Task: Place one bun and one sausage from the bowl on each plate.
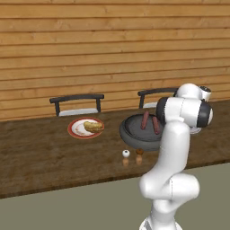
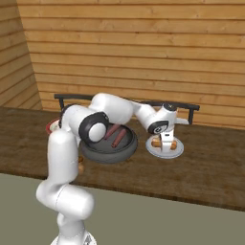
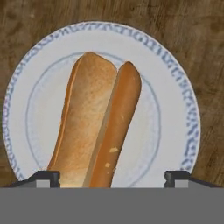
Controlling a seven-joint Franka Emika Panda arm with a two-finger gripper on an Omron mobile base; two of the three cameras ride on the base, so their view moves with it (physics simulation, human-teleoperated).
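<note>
No text, label, brand, number or sign can be read anywhere

arm [image 1: 173, 148]: glossy white, rounded tubular segments
joints: dark grey-black end caps
base: bulbous white pedestal
finger tips [image 3: 48, 177]: small, dark, blocky

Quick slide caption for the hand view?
Open hand above a bun lying on the blue-patterned plate.
</note>
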